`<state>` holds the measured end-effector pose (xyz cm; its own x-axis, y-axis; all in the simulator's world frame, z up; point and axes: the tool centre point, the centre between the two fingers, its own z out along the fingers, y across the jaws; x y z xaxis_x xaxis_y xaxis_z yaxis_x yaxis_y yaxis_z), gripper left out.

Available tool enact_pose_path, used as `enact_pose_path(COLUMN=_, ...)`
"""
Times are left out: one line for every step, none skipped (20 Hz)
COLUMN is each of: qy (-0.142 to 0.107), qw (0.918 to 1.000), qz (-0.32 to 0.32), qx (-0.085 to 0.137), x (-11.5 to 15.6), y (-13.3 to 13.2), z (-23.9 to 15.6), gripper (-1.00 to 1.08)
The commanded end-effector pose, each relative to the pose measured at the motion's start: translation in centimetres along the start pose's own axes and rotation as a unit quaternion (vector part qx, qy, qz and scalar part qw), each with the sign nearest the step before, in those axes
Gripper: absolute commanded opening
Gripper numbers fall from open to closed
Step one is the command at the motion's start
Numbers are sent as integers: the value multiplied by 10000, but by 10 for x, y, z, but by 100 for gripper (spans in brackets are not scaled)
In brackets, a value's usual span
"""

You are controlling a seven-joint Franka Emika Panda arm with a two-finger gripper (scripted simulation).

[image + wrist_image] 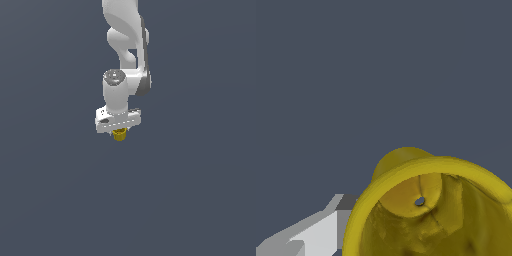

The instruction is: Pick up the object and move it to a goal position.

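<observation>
The object (119, 134) is a small yellow-gold cup-like piece that pokes out directly beneath the white hand of my gripper (119, 133) in the exterior view, much narrower than the hand. In the wrist view the object (426, 210) fills the lower right, very close to the camera, its hollow inside and a small hole in its base showing. One grey-white finger (321, 232) lies against its rim. The other finger is out of frame. The gripper looks shut on the object.
A plain dark grey-blue ground (200, 200) fills both views, with no edges or other objects. The white arm (127, 35) rises straight above the hand to the upper edge of the exterior view.
</observation>
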<state>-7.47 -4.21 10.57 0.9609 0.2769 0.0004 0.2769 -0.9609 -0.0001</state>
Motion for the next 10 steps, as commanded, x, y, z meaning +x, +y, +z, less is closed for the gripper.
enact_pose_path(qy=2, qw=10000, qz=-6, qx=1, x=-2, y=10, z=-11, gripper=-100)
enact_pose_path(qy=0, qw=10000, qz=-6, qx=3, x=-2, y=13, z=-14, gripper=-100)
enact_pose_path(qy=0, qw=10000, qz=-6, qx=3, x=-3, y=15, z=-16, gripper=-100)
enact_pose_path(qy=0, qw=10000, qz=-6, qx=3, x=-3, y=17, z=-18, gripper=-100)
enact_pose_path(qy=0, qw=10000, qz=-6, qx=3, x=-3, y=18, z=-19, gripper=-100)
enact_pose_path(qy=0, qw=10000, qz=-6, qx=3, x=-3, y=19, z=-20, gripper=-100)
enact_pose_path(qy=0, qw=10000, qz=-6, qx=3, x=-3, y=19, z=-20, gripper=-100)
enact_pose_path(qy=-1, qw=10000, qz=-5, qx=1, x=-2, y=19, z=-19, gripper=-100)
enact_pose_path(qy=-1, qw=10000, qz=-5, qx=1, x=-2, y=18, z=-19, gripper=-100)
enact_pose_path(qy=-1, qw=10000, qz=-5, qx=1, x=-2, y=18, z=-18, gripper=-100)
